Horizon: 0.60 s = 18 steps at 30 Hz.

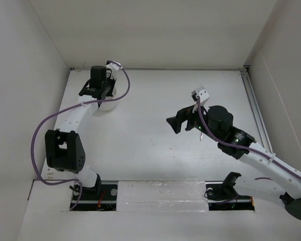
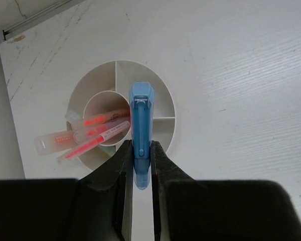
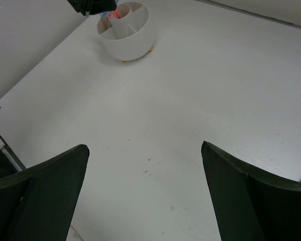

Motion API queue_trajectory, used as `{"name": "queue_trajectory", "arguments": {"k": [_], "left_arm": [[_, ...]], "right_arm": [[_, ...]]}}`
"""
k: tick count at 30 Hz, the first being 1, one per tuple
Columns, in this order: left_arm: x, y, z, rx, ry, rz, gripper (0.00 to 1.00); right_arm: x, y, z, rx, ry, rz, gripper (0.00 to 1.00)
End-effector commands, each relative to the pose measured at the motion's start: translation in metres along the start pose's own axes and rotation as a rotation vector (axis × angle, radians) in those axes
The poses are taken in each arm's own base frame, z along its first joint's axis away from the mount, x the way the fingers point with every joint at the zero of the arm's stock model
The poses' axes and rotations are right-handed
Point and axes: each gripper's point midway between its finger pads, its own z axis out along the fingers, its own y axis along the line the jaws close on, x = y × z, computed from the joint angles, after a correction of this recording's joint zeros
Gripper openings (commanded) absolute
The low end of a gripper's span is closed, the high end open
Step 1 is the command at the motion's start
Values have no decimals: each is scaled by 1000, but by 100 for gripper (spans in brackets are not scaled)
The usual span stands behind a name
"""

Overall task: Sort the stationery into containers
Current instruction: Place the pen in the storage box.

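My left gripper is shut on the blue marker and holds it above the round white tub, which has inner dividers. Red, pink and orange pens lie in the tub's middle compartment. In the top view the left gripper hangs over the tub at the far left. My right gripper is open and empty above the table, mid-right in the top view. The tub also shows far off in the right wrist view. Scissors show only in part; green bar and tan block are out of view.
White walls enclose the table on the left, back and right. A metal rail runs along the right edge. A purple cable loops off the left arm.
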Motion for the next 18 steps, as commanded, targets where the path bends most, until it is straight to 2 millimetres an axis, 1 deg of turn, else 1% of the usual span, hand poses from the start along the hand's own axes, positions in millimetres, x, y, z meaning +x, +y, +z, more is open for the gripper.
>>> {"name": "queue_trajectory", "arguments": {"k": [1,2,3,4,5,7,8,9,10,11,12,13,14,15,18], "left_arm": [[-6,-1,4,22,5,92,0],[-6,-1,4,22,5,92,0],[3,-4,9,16,32,108,0],[3,-2,9,6,36,108,0],[11,-4,13,14,62,110,0],[11,-4,13,14,62,110,0],[14,-7,14,32,66,126,0],[22,-9,15,38,82,140,0],[22,-8,12,36,77,139,0],[23,-11,13,34,76,154,0],[20,-10,10,29,59,153,0],[25,-11,8,31,66,163,0],[27,-9,9,17,67,163,0],[24,-7,7,6,61,163,0],[28,-1,7,-28,71,164,0]], "right_arm": [[-10,3,0,-20,-40,-9,100],[-10,3,0,-20,-40,-9,100],[-10,4,0,-29,-38,-9,100],[-11,1,0,-20,-40,-8,100],[-10,2,0,-29,-38,-17,100],[-10,2,0,-29,-38,-17,100],[-10,2,0,-29,-38,-17,100],[-10,2,0,-29,-38,-17,100],[-10,2,0,-29,-38,-17,100],[-10,2,0,-29,-38,-17,100],[-10,2,0,-29,-38,-17,100],[-10,2,0,-29,-38,-17,100],[-6,1,1,-27,-30,-17,100],[-6,1,1,-27,-29,-17,100],[-6,1,1,-27,-29,-17,100]]}}
